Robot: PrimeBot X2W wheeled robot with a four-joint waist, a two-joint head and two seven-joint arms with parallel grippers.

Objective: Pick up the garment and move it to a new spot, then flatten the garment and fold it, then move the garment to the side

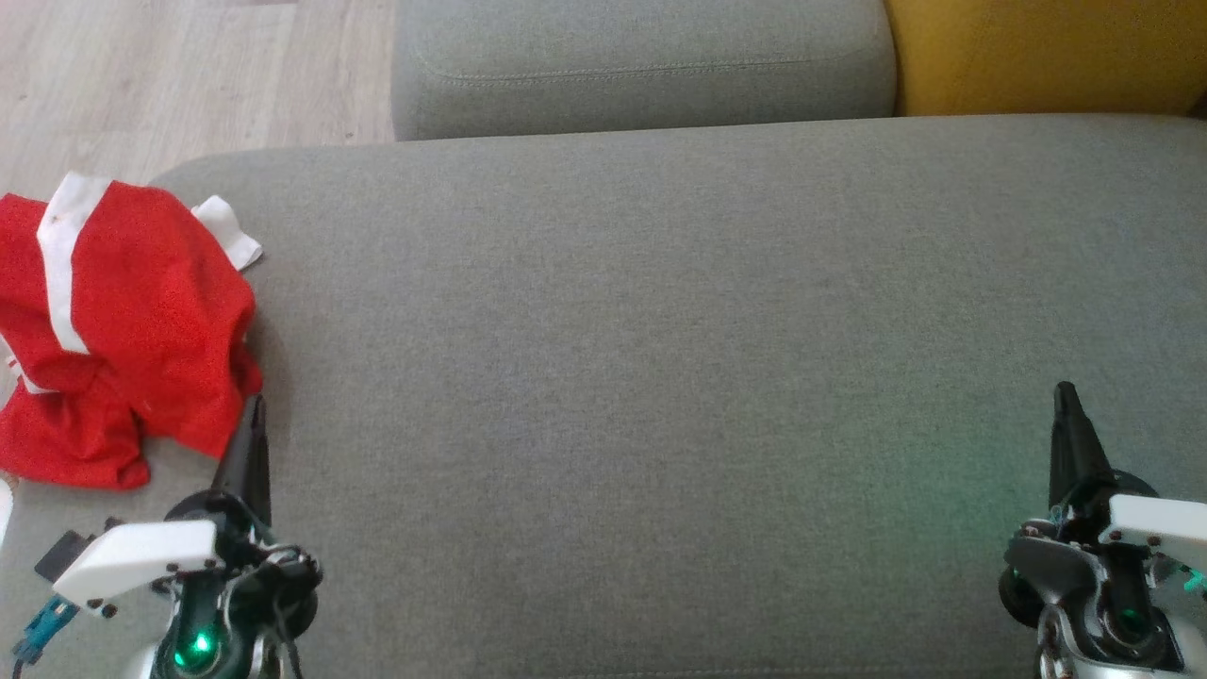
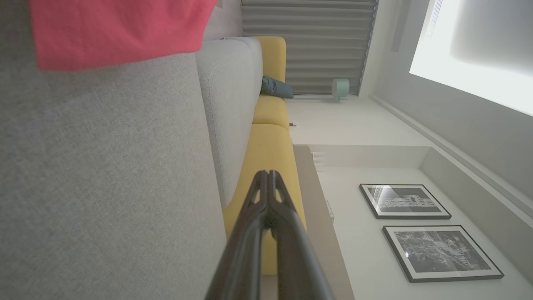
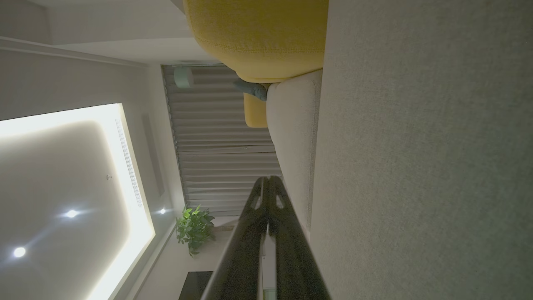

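The garment [image 1: 113, 330] is a red piece with white bands, crumpled in a heap at the left end of the grey sofa seat [image 1: 660, 377]. In the left wrist view the garment [image 2: 116, 29] shows as a red patch at the top left. My left gripper [image 1: 253, 407] is shut, its tip just beside the heap's near right edge, holding nothing. Its fingers [image 2: 268, 183] press together in the left wrist view. Far off at the lower right my right gripper [image 1: 1066, 391] hovers over bare seat, shut and empty, its fingers [image 3: 268, 187] closed tip to tip.
A grey back cushion [image 1: 641, 66] lies behind the seat, with a yellow cushion [image 1: 1047, 52] to its right. Wooden floor [image 1: 189, 75] shows past the sofa's far left corner. A wide stretch of seat lies bare between the two grippers.
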